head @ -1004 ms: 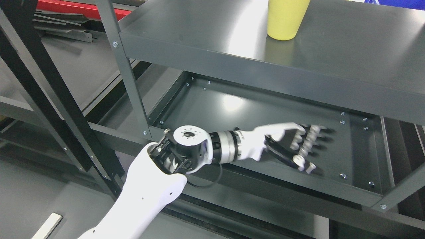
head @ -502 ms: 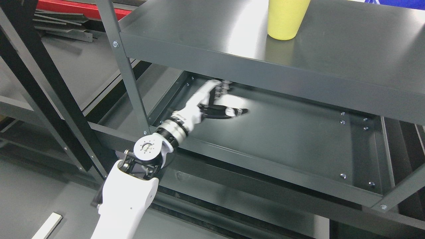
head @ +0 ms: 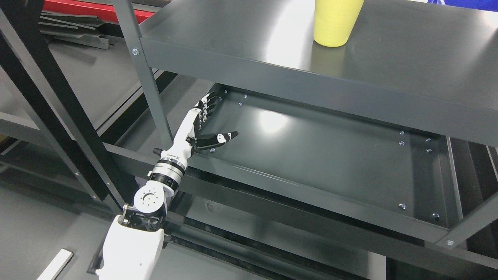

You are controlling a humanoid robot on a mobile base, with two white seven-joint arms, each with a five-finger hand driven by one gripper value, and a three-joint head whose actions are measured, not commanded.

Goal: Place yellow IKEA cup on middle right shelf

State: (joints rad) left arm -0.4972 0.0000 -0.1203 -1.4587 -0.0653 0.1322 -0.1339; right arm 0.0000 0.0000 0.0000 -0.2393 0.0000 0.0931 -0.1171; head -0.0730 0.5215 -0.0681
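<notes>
The yellow cup [head: 335, 22] is standing upright on the upper shelf [head: 408, 58], well apart from the left hand [head: 198, 126], which is hovering empty with fingers spread at the lower shelf's [head: 330, 163] left corner.

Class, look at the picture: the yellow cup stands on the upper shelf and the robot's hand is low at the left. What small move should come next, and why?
Probably pull the left hand back clear of the lower shelf. The yellow cup already stands upright on the upper shelf, and the hand is open and holds nothing, so I judge that nothing remains to carry.
</notes>
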